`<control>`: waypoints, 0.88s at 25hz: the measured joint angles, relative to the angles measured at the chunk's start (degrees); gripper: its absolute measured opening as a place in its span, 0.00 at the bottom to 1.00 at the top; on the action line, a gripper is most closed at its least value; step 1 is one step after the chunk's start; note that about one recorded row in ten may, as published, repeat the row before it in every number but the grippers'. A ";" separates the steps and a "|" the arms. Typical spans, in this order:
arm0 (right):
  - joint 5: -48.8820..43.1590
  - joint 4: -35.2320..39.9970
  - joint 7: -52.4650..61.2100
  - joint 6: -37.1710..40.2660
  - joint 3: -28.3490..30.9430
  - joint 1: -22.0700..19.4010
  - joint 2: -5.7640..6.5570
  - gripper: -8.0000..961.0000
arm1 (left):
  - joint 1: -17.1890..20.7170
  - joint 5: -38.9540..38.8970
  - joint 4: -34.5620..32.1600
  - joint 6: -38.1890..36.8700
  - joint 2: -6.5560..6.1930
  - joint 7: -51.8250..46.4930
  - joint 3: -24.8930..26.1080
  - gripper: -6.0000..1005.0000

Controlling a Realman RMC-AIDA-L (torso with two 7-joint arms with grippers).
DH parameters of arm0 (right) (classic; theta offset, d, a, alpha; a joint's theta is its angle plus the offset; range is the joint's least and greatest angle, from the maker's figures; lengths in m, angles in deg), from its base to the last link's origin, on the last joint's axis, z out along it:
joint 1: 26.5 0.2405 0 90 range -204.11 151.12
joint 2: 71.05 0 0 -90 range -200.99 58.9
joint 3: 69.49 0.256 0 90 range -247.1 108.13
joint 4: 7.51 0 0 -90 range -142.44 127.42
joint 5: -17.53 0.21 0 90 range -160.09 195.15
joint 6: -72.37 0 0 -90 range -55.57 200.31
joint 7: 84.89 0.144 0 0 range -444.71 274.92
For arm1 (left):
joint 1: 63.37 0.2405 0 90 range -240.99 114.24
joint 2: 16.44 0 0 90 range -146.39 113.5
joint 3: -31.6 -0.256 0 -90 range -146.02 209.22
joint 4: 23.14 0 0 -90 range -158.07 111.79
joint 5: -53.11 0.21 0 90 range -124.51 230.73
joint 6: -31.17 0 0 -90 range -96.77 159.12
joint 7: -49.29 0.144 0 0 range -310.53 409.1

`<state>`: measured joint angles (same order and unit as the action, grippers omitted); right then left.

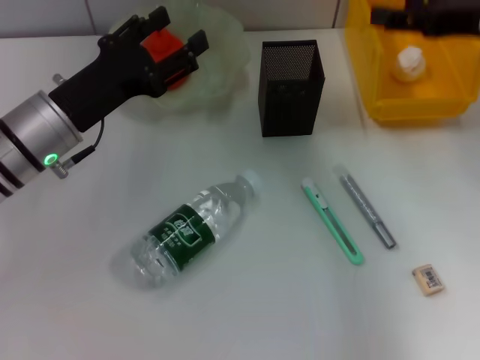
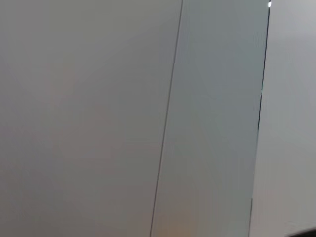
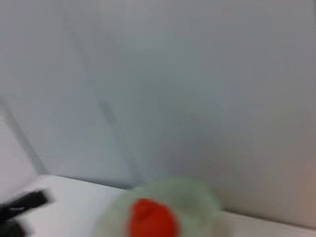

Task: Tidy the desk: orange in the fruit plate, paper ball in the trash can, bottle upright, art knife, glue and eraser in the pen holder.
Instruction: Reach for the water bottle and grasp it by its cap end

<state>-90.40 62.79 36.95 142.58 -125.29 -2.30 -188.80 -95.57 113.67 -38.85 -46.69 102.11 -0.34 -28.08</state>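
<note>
Left gripper (image 1: 171,39) spread above orange (image 1: 160,46) over fruit plate (image 1: 225,45); bottle (image 1: 191,229) label unreadable.

Left arm (image 1: 37,127) extended from the lower left edge up and to the right, silver wrist section with a lit green ring, black forearm housing beyond it. Left gripper (image 1: 166,39) at the far end, fingers spread apart, one finger (image 1: 156,16) raised, the other (image 1: 198,41) lower. Right gripper (image 1: 427,16) at the top right edge, dark, only partly in frame, finger state not discernible.
</note>
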 joint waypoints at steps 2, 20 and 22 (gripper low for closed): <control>5.82 -6.47 -7.28 5.06 3.11 -0.29 0.66 0.84 | 0.21 0.01 -0.31 0.09 0.00 -0.02 -0.08 0.80; 13.25 -31.43 -36.98 16.93 21.69 -0.71 1.35 0.84 | 1.22 33.09 -26.36 3.97 -1.54 -37.85 -10.17 0.80; 14.17 -31.70 -39.07 17.21 22.09 -0.70 0.66 0.84 | 1.22 38.68 -31.61 2.42 -0.56 -45.27 -10.17 0.80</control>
<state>-76.22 31.09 -2.11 159.80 -103.19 -3.00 -188.13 -94.35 152.35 -70.46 -44.27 101.55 -45.61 -38.25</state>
